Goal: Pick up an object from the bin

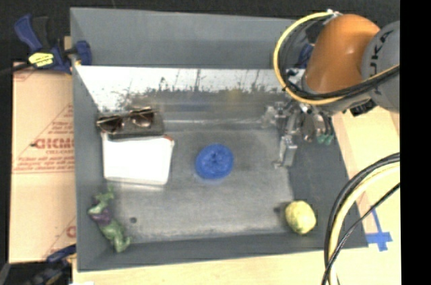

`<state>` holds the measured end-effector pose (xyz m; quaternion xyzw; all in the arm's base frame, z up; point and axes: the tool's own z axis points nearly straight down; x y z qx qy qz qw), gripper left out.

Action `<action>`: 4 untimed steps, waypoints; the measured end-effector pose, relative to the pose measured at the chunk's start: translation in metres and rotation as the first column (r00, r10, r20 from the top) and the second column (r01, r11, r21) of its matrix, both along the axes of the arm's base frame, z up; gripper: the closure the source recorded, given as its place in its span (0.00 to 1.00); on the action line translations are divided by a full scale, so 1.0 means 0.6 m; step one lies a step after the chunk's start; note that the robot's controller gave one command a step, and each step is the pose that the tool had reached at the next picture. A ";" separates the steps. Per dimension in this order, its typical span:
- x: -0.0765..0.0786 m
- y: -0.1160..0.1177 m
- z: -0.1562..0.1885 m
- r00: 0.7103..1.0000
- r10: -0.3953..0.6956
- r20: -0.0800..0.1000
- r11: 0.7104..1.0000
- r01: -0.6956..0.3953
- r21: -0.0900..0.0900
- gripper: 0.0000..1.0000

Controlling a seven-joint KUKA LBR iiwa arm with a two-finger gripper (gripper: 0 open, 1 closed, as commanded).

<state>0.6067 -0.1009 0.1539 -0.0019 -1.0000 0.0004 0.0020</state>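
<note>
Yellow ball [300, 217] is sitting at 5 o'clock in the bin [202, 34], with a blue disc [214, 162] lying mid-floor. Gripper [288, 150] is hovering at 3 o'clock, apart from both; can't tell whether its jaws are clenched.

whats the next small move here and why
Probably shift the pincer sideways toward the blue disc near the middle of the bin. The pincer hangs over bare floor, and the disc lies alone in the open, while the yellow ball sits close to a corner, where the walls might crowd a grasp.
</note>
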 end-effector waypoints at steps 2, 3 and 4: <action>0.039 0.159 -0.144 0.986 0.168 0.005 0.986 -0.168 0.001 0.00; -0.002 0.116 -0.052 1.000 0.007 0.015 1.000 -0.007 -0.005 0.00; -0.013 0.212 -0.090 0.992 0.129 -0.002 0.992 -0.129 0.004 0.00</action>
